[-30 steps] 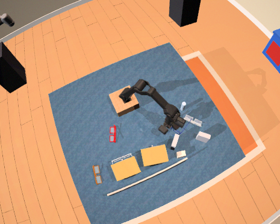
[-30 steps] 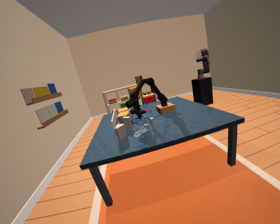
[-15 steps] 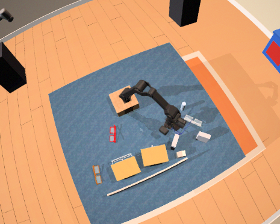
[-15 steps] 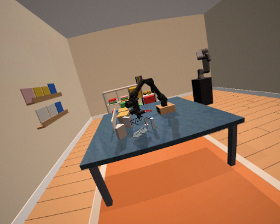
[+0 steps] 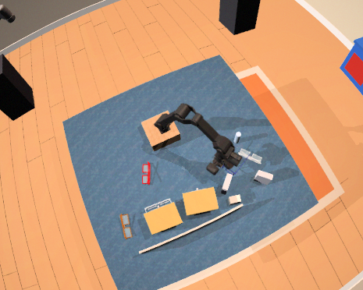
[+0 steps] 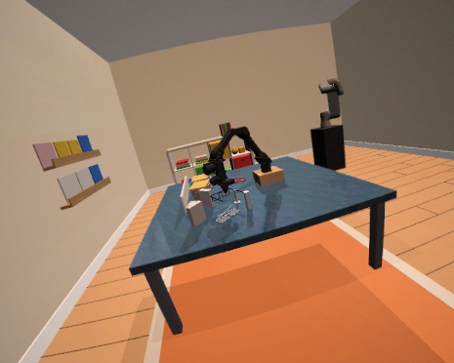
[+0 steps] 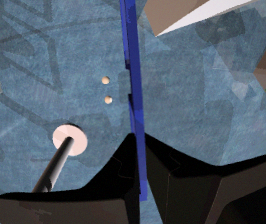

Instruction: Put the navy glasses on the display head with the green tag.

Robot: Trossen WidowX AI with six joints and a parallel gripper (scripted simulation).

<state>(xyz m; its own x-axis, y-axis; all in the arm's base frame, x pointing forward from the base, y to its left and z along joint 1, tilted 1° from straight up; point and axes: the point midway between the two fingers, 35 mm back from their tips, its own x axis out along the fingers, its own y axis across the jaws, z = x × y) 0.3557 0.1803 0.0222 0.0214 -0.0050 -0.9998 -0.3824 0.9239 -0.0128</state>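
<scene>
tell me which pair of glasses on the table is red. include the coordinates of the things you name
The pair (image 5: 149, 174) lying between the wooden block (image 5: 152, 132) and the yellow-topped boxes (image 5: 201, 201) (image 5: 162, 218); its frame alone is red.

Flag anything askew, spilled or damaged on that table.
Nothing looks spilled or damaged. The red-framed glasses and orange-framed glasses lie at different angles, but that seems ordinary; nothing clearly stands out as wrong.
</scene>
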